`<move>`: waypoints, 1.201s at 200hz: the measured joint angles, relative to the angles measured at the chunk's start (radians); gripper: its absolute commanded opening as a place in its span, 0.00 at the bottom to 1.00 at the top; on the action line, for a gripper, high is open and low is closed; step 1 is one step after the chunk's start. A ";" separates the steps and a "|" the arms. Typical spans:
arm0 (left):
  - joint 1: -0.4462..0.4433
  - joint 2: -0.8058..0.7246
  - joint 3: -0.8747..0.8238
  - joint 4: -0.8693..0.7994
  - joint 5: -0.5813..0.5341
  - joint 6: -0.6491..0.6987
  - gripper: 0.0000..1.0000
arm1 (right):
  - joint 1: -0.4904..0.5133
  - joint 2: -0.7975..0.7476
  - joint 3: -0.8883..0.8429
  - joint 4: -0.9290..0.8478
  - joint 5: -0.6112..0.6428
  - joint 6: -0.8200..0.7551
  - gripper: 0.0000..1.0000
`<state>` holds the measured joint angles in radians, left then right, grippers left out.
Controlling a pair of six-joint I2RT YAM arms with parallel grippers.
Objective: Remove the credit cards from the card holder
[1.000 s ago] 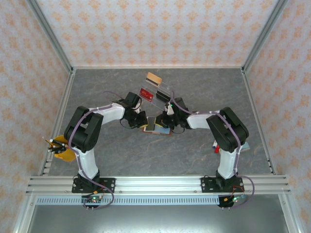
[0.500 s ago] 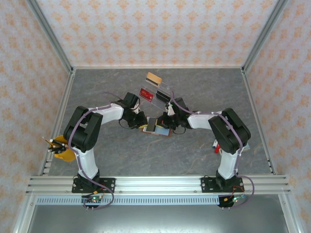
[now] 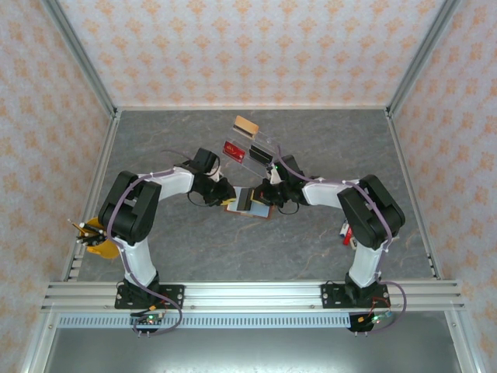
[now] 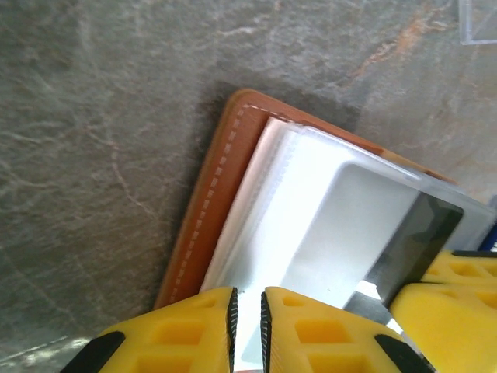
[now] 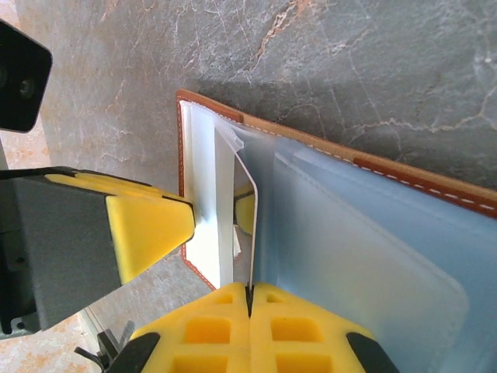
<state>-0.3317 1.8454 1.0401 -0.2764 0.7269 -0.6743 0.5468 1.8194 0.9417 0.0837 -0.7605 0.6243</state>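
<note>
While the dark card stands part-way out of its pocket, take stock as follows, every place reckoned from the card holder (image 4: 213,194), which lies open on the table (image 3: 233,249) between the two arms.

1. Far left of it: orange cup (image 3: 101,237) by the table's side rail. It is well apart and no hindrance.
2. At its left page: left gripper (image 4: 248,299), jaws drawn to a narrow slit on the clear sleeves (image 4: 311,179). You want this pinch low and steady, so the holder stays down.
3. Over its fold: dark card (image 4: 415,237), standing on edge. How much of it sits in the pocket cannot be told.
4. Just right of the fold: right gripper (image 5: 249,299), clamped tight on that card's free edge. Draw along the card's own plane, straight out of the pocket mouth. Tilting would likely bend it or drag the sleeve along.
5. Beyond its far edge: red card (image 3: 234,150), black card (image 3: 261,153) and tan card (image 3: 246,125), all in a clear stand.
6. Room: the two sets of fingers sit just beside each other, so you should lift away from the left pair. Bare table lies on the holder's near side and to its right.
</note>
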 measured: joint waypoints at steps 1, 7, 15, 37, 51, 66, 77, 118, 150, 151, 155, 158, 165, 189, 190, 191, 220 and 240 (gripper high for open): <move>0.000 0.000 0.000 0.001 0.000 0.000 0.19 | 0.000 0.000 0.000 0.000 0.000 0.000 0.00; 0.000 -0.004 -0.002 0.009 0.004 -0.004 0.19 | 0.000 0.002 0.001 0.002 0.000 0.003 0.00; 0.000 -0.006 -0.002 0.019 0.010 -0.009 0.17 | 0.000 0.007 0.001 0.006 -0.001 0.003 0.00; 0.000 -0.007 -0.002 0.039 0.018 -0.010 0.14 | 0.000 0.021 0.001 0.012 -0.003 0.008 0.00; 0.000 -0.006 -0.002 0.041 0.018 -0.010 0.13 | 0.000 0.024 0.001 0.014 -0.003 0.010 0.00; 0.000 -0.002 -0.001 0.042 0.018 -0.011 0.11 | 0.000 0.026 0.003 0.013 -0.003 0.011 0.00; 0.000 0.010 0.002 0.042 0.018 -0.011 0.11 | 0.000 0.027 0.005 0.014 -0.003 0.011 0.00; 0.000 0.046 0.014 0.045 0.025 -0.016 0.08 | 0.000 0.040 0.007 0.026 -0.013 0.027 0.11; 0.000 0.048 0.011 0.058 0.026 -0.029 0.08 | -0.001 0.046 0.007 0.048 -0.027 0.050 0.17; 0.000 0.048 0.011 0.058 0.027 -0.029 0.08 | -0.001 0.047 0.007 0.049 -0.028 0.050 0.17; 0.000 0.048 0.011 0.060 0.027 -0.033 0.08 | -0.001 0.048 0.007 0.054 -0.030 0.053 0.17; 0.000 0.048 0.010 0.061 0.027 -0.033 0.08 | -0.001 0.049 0.007 0.056 -0.031 0.055 0.17; 0.000 0.048 0.006 0.066 0.028 -0.034 0.08 | -0.001 0.053 0.007 0.064 -0.034 0.060 0.17; 0.000 0.048 0.001 0.079 0.031 -0.036 0.07 | -0.001 0.072 0.008 0.091 -0.040 0.084 0.17; 0.000 0.048 0.001 0.079 0.031 -0.036 0.07 | -0.001 0.072 0.008 0.093 -0.040 0.085 0.17; 0.000 0.048 0.000 0.080 0.032 -0.036 0.07 | -0.001 0.073 0.008 0.094 -0.041 0.088 0.17; 0.000 0.048 -0.002 0.084 0.034 -0.037 0.07 | -0.001 0.088 0.008 0.127 -0.040 0.124 0.12; 0.000 0.048 -0.001 0.084 0.033 -0.036 0.07 | -0.002 0.088 0.008 0.134 -0.040 0.135 0.05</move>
<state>-0.3317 1.8938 1.0389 -0.1925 0.7601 -0.7105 0.5453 1.9076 0.9493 0.2173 -0.8005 0.7593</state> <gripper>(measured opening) 0.071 0.076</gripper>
